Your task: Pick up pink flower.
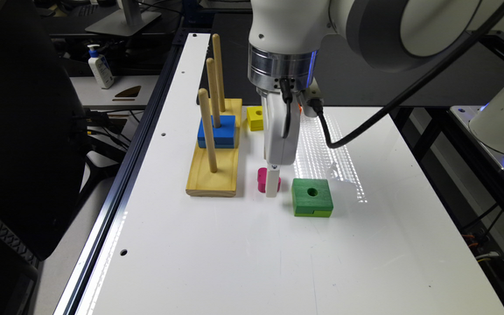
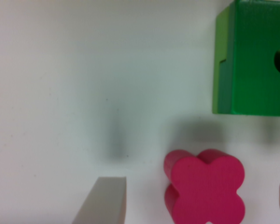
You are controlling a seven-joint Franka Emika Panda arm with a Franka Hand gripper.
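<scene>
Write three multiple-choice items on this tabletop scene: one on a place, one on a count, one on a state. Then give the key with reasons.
1. In the exterior view, on which side of the pink flower does the green block sit?
A. exterior view's left
B. exterior view's right
C. on top of it

2. How many pegs stand on the wooden base?
A. two
B. three
C. five

3. How is the tool set?
A. open, fingers either side of the flower
B. shut on the flower
C. shut on the green block

Key: 1 B, the green block lies toward that side. 2 B, three upright pegs show. 3 A, the wrist view shows gaps between fingers and flower.
</scene>
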